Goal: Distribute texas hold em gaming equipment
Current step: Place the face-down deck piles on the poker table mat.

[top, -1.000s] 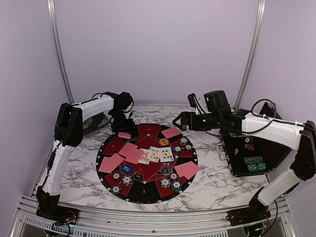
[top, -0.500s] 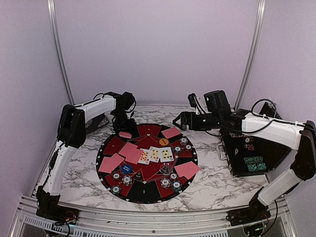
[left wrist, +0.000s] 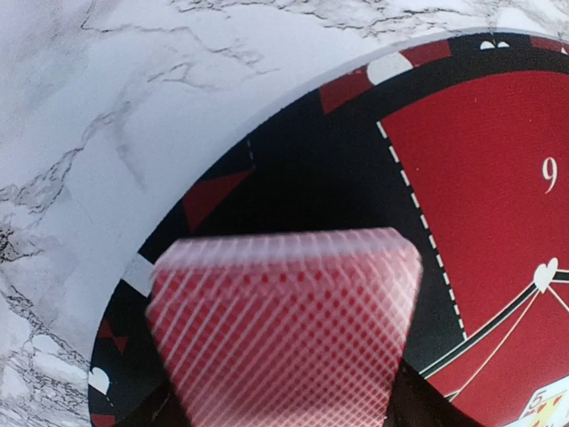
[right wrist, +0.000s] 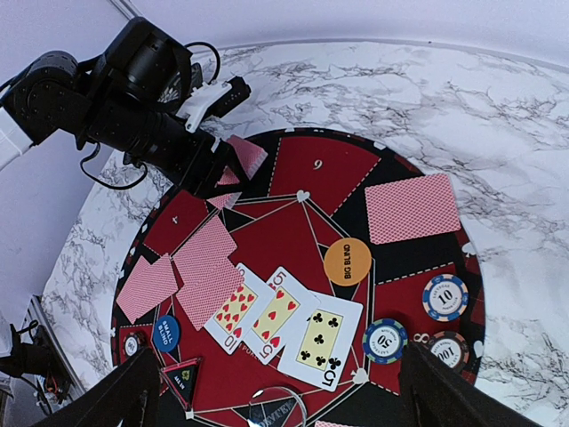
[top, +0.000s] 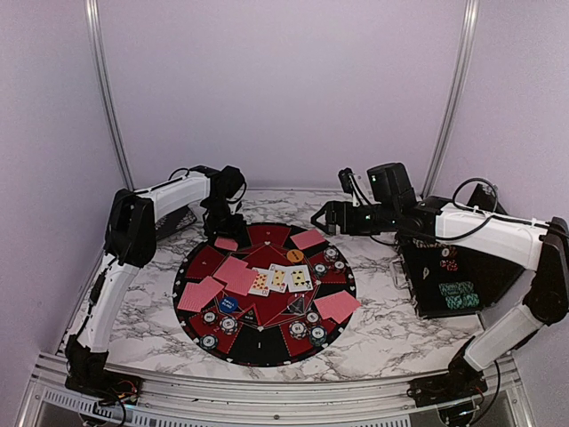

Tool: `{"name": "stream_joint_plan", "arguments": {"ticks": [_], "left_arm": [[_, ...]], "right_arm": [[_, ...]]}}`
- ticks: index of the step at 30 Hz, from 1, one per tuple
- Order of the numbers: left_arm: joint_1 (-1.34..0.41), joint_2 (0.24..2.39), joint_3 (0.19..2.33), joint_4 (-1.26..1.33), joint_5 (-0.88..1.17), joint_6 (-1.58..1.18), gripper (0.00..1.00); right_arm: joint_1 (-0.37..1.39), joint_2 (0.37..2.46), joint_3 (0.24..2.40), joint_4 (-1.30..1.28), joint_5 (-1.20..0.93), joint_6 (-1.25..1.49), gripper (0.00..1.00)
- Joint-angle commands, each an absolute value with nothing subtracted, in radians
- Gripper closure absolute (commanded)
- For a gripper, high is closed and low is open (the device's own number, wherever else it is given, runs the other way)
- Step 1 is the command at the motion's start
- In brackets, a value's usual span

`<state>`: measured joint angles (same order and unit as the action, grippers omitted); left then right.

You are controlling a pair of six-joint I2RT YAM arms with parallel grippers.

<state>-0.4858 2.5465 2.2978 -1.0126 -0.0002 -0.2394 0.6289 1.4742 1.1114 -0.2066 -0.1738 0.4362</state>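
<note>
A red-backed card (left wrist: 284, 329) sits blurred between my left gripper's (left wrist: 280, 414) dark fingers, over the far left rim of the round mat (left wrist: 338, 169). From above, that card (top: 226, 243) shows just under the left gripper (top: 222, 231); the grip is unclear. My right gripper (top: 316, 218) hangs open and empty above the mat's far right side. Three face-up cards (right wrist: 276, 316) lie at the mat's middle, with an orange disc (right wrist: 348, 261), a blue marker (right wrist: 165, 333), striped chips (right wrist: 444, 296) and more red-backed cards (right wrist: 412, 207) around them.
A black case (top: 458, 276) with chips inside stands on the marble table at the right, under the right arm. A dark patterned object (top: 173, 222) lies behind the left arm. More chips (top: 307, 327) line the mat's near edge.
The left gripper has shifted slightly right over the mat's far left rim, and the card in its wrist view is now blurred. The right arm has not moved.
</note>
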Motion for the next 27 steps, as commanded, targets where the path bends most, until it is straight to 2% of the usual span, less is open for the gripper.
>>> {"name": "stream_joint_plan", "arguments": {"ticks": [1, 4, 11, 27], "left_arm": [[-0.472, 2.631, 2.293, -0.997, -0.014, -0.228, 0.29], [-0.472, 2.639, 2.3, -0.997, -0.015, -0.227, 0.24], [-0.472, 2.676, 2.345, -0.997, -0.028, -0.223, 0.02], [-0.469, 2.606, 2.42, -0.996, -0.048, -0.194, 0.01]], "right_arm": [[0.62, 1.465, 1.115, -0.206, -0.17, 0.433, 0.09], [0.619, 1.463, 1.113, -0.207, -0.17, 0.434, 0.09], [0.619, 1.453, 1.11, -0.214, -0.164, 0.434, 0.09], [0.62, 1.46, 1.13, -0.224, -0.141, 0.429, 0.09]]}}
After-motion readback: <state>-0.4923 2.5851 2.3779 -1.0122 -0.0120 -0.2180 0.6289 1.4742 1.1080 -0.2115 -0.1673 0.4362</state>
